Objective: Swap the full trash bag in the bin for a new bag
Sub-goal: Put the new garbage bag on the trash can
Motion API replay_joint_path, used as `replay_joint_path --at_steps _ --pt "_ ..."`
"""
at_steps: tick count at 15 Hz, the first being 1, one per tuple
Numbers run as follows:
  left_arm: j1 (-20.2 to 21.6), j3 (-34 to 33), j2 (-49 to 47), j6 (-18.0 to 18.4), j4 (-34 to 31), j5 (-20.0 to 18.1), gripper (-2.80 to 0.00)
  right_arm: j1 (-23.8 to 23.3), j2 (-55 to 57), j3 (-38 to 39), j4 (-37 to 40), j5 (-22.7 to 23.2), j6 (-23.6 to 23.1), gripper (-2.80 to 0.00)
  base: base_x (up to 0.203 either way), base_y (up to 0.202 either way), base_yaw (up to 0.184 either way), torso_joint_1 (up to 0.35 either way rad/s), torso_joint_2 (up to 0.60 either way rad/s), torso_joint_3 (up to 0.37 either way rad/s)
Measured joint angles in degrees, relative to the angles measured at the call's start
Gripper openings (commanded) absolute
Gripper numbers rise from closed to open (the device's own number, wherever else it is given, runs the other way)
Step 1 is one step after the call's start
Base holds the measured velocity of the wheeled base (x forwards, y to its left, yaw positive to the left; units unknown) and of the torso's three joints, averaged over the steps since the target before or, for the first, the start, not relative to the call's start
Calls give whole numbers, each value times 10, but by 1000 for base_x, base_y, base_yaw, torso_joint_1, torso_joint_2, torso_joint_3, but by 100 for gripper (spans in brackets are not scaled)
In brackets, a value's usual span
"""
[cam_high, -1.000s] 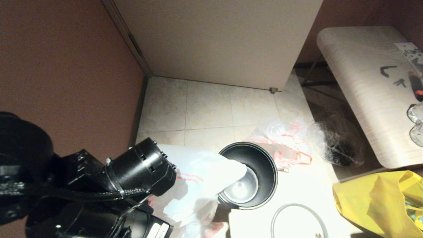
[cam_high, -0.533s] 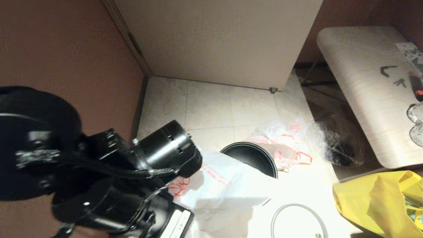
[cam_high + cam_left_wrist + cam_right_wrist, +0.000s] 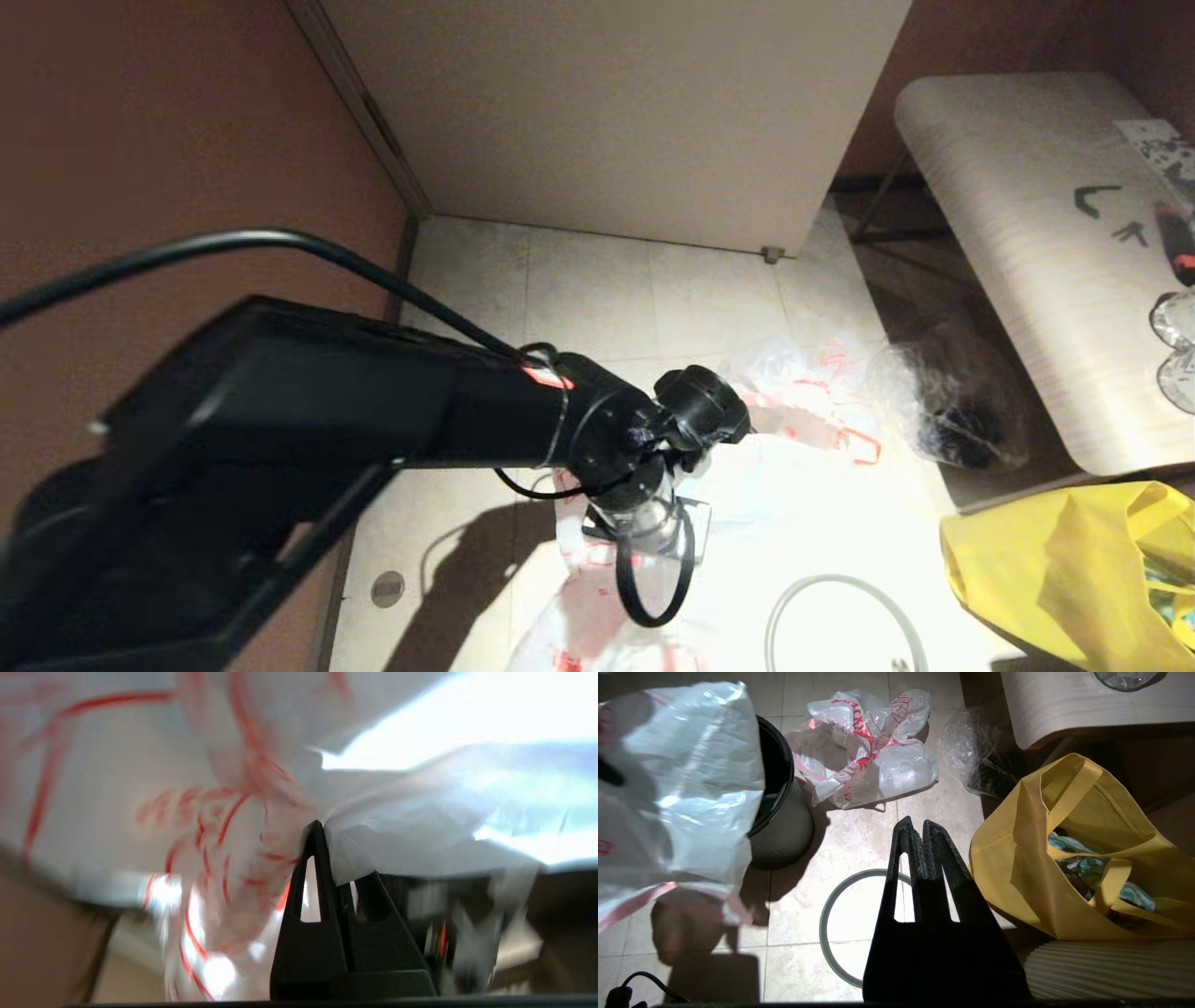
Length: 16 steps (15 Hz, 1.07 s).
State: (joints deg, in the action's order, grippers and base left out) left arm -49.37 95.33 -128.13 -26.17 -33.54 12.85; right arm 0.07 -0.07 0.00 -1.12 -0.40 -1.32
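The left arm (image 3: 373, 420) has swung out over the bin (image 3: 777, 812), its left tool (image 3: 327, 830) pinching the new bag (image 3: 682, 788) above it. The full bag (image 3: 868, 746) lies beside the bin. The right tool (image 3: 915, 828), pressed together, hangs over the ring (image 3: 831, 933).

Left arm (image 3: 392, 411) stretched forward, left gripper (image 3: 338, 858) fingers pinched together; right gripper (image 3: 920, 830) closed, parked

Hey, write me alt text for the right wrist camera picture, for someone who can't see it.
A limp white plastic bag with red print hangs over the black bin, hiding most of its opening. The full bag lies on the tiled floor beyond it, a grey ring and a yellow bag sit nearer, and the shut right claw hangs over the floor.
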Motion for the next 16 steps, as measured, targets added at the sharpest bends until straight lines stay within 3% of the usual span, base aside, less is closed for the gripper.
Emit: replay_joint_path --at_steps 3,6,9,12,15,16 --pt "35 51 -121 -8 129 41 -280 0 0 0 0 0 0 -280 0 0 0 0 0 0" --pt "69 111 -215 28 253 114 -280 0 0 0 0 1 0 -280 0 0 0 0 0 0" --pt "76 150 -269 60 273 135 -280 0 0 0 0 0 0 -280 0 0 0 0 0 0" --pt "74 160 -313 117 327 192 -280 0 0 0 0 0 0 -280 0 0 0 0 0 0" --pt "56 161 -332 127 333 214 -280 0 0 0 0 0 0 -280 0 0 0 0 0 0" --pt "49 161 -334 128 330 220 0 0 0 0 0 0 0 -280 0 0 0 0 0 0"
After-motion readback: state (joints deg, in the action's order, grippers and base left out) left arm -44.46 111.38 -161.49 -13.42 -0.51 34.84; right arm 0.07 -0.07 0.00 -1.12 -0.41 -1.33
